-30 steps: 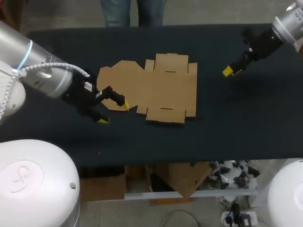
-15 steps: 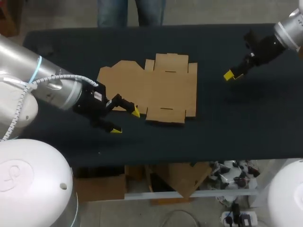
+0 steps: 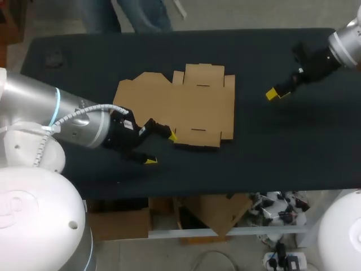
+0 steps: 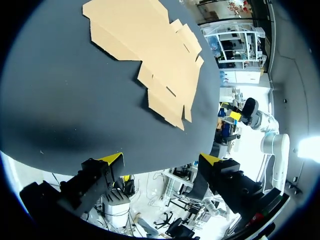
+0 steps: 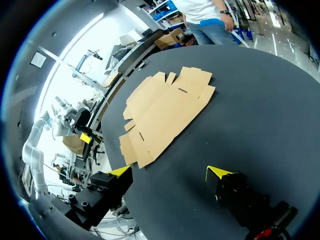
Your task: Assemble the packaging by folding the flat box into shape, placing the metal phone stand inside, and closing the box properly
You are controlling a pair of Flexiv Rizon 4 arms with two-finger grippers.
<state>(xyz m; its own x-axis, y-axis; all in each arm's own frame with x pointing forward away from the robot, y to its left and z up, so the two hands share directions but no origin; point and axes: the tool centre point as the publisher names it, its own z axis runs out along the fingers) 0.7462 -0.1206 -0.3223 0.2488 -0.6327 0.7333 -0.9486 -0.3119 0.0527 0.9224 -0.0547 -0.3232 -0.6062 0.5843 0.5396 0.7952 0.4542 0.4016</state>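
Head view: box [image 3: 180, 104] flat on table [image 3: 282, 147], middle; left gripper [image 3: 161, 149] at its near-left corner; right gripper [image 3: 274, 93] far right, well apart.
Left wrist view: box [image 4: 150, 55] ahead of left gripper [image 4: 161, 159], fingers spread wide, empty.
Right wrist view: right gripper [image 5: 169, 172] likewise wide, empty; box [image 5: 165, 110] ahead.

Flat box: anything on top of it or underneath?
Nothing lies on the flat box; its whole top face is bare. It lies flat on the table, so its underside is hidden. The left pincer sits open at its near edge.
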